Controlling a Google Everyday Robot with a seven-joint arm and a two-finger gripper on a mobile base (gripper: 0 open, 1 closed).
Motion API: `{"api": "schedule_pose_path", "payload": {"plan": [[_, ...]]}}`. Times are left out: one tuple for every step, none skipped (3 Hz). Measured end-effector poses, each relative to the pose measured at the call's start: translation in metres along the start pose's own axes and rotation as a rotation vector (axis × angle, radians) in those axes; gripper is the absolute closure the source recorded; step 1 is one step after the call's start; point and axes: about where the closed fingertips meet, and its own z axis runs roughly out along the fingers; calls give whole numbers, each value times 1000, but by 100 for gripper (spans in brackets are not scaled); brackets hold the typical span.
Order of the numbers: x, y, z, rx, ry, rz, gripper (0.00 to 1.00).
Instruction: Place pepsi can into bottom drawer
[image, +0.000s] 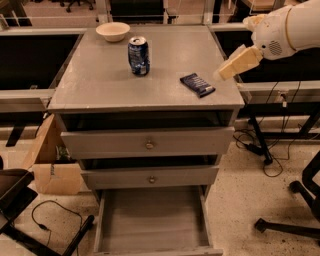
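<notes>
Glossy metal pepsi can (138, 56) and shiny-wrapped snack packet (197, 84) on the matt grey desk (100, 82); the gripper (239, 62), matt cream plastic, at its right edge.

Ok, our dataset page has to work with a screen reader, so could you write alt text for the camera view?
A pepsi can stands upright on top of a grey three-drawer cabinet, whose bottom drawer is pulled open. The robot's gripper hangs above the top's right edge, near a dark-blue snack packet; a pale bowl sits at the back.
</notes>
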Motion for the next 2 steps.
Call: {"api": "schedule_pose_path", "payload": {"plan": [[1, -5, 30, -18, -43, -9, 0], [-4, -12, 87, -71, -110, 2, 0]]}}
